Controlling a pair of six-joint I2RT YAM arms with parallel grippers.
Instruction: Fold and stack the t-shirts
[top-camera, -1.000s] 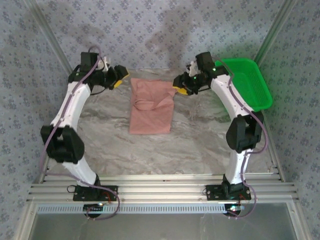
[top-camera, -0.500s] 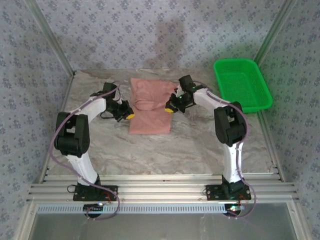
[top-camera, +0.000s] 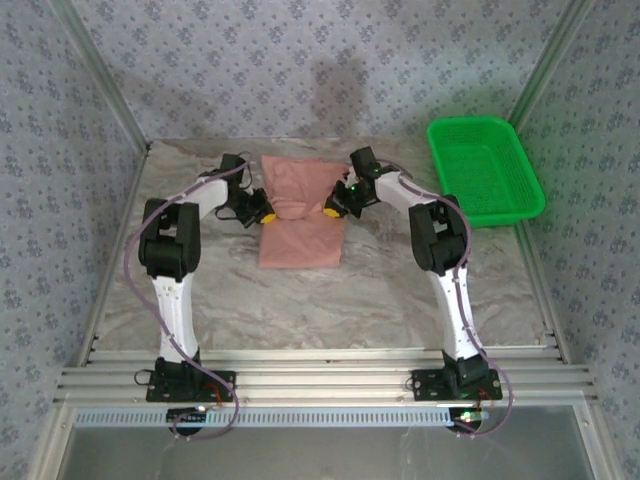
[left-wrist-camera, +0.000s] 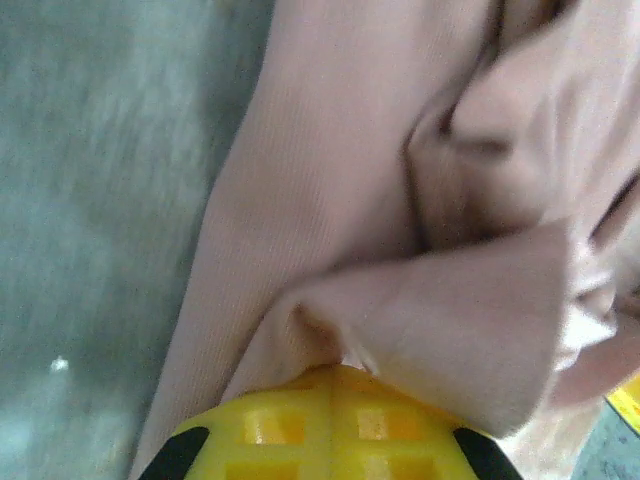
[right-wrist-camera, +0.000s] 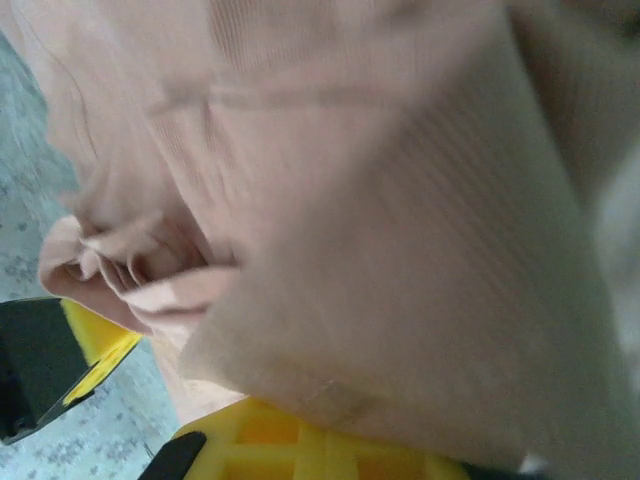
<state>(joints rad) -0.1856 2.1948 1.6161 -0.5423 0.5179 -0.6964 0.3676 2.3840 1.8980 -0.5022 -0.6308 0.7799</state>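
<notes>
Both arms are down on the cloth right now. The salmon-pink cloth t-shirt (top-camera: 300, 235) lies folded into a narrow rectangle on the marble-patterned table (top-camera: 300, 310), in its far half, roughly midway between the left and right edges. The green plastic basket (top-camera: 485, 165) sits well apart from it at the far right corner.

The left gripper (top-camera: 262, 214) is at the t-shirt's left edge and the right gripper (top-camera: 332, 209) is at its right edge, directly across from each other. The cloth spans the gap between them.

From the left wrist, a fold of the t-shirt (left-wrist-camera: 330, 180) runs straight into the seam of the left gripper (left-wrist-camera: 335, 425). Its yellow fingers are pressed together with the fabric pinched between them, so that is a firm clamp on the left edge.

From the right wrist, the t-shirt (right-wrist-camera: 400, 200) drapes right over the right gripper (right-wrist-camera: 300, 450). Its fingers are closed with cloth bunched against them, and I read that as a clamp on the right edge, though the pinch itself is partly buried.

What matters here is that the t-shirt's long axis runs from the far edge of the table toward the near edge. The two grips sit about halfway along it, maybe a touch toward the far end. Each arm has its own side and neither is nearer than the other.

My guess is that the next fold has to go along that axis, with both grippers lifting together and carrying the pinched line toward one end. If one gets ahead of the other, the crease will skew.
</notes>
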